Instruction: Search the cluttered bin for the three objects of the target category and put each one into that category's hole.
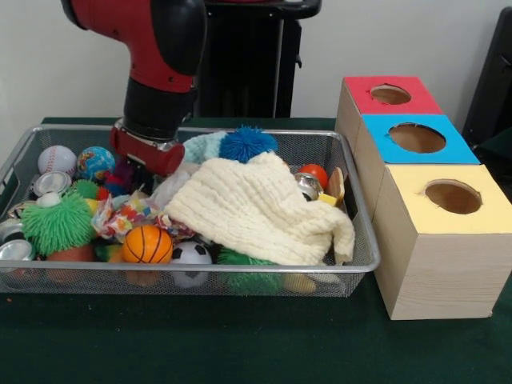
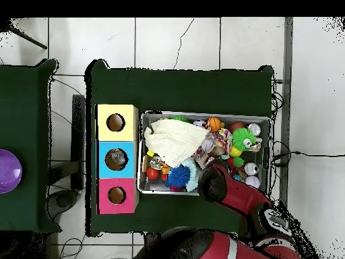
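The gripper [image 1: 142, 164] is sunk among toys at the bin's [image 1: 240, 282] ten o'clock — its opening cannot be told; the cream cloth [image 1: 256, 210] may be snagged.

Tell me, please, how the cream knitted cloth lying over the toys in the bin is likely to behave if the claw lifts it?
The cream knitted cloth drapes in soft folds, so it would probably hang limp and stretch when lifted. It looks light. One corner hangs by the wire bin wall and it covers several toys, so it may snag or drag some along.
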Robot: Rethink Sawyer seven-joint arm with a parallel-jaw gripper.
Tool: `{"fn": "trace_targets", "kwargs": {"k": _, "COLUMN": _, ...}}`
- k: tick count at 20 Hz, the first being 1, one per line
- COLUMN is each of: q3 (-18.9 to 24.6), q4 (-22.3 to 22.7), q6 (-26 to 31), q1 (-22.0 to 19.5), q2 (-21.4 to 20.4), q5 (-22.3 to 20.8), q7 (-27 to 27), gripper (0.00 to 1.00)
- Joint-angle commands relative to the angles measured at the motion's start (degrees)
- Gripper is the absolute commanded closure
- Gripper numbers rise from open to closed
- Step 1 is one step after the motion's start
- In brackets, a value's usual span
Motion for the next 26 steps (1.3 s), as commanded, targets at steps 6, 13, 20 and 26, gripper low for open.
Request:
{"fn": "trace_targets", "kwargs": {"k": 6, "q3": 6.3, "q4": -1.4, "q6": 7.5, "q1": 7.5, "q2": -2.9, "q5": 1.0, "q7": 6.5, "gripper": 1.00}}
{"fn": "trace_targets", "kwargs": {"k": 13, "q3": 5.3, "q4": -0.1, "q6": 13.9, "q1": 11.9, "q2": -6.8, "q5": 5.3, "q7": 9.7, "gripper": 1.00}}
{"fn": "trace_targets", "kwargs": {"k": 20, "q3": 5.3, "q4": -1.5, "q6": 13.1, "q1": 13.1, "q2": -6.1, "q5": 5.8, "q7": 9.1, "gripper": 1.00}}
{"fn": "trace_targets", "kwargs": {"k": 26, "q3": 2.1, "q4": -3.0, "q6": 14.9, "q1": 16.0, "q2": -6.3, "q5": 6.2, "q7": 8.6, "gripper": 1.00}}
